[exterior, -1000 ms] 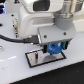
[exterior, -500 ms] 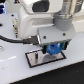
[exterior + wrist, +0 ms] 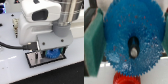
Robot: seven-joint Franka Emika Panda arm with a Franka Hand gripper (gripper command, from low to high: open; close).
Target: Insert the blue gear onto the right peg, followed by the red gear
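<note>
Now blue gear (image 3: 131, 37) flat, hole over right peg (image 3: 133, 50).

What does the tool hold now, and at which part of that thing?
The tool holds the blue gear by its toothed rim, one finger on each opposite side.

The blue gear (image 3: 131, 37) is bright blue, the red gear (image 3: 128, 78) bright red, the plate (image 3: 36, 60) grey with black rim.

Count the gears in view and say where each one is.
2. The blue gear sits between the gripper's fingers, a peg end showing in its centre hole. The red gear lies just beyond its rim. Others may be hidden under the arm.
</note>
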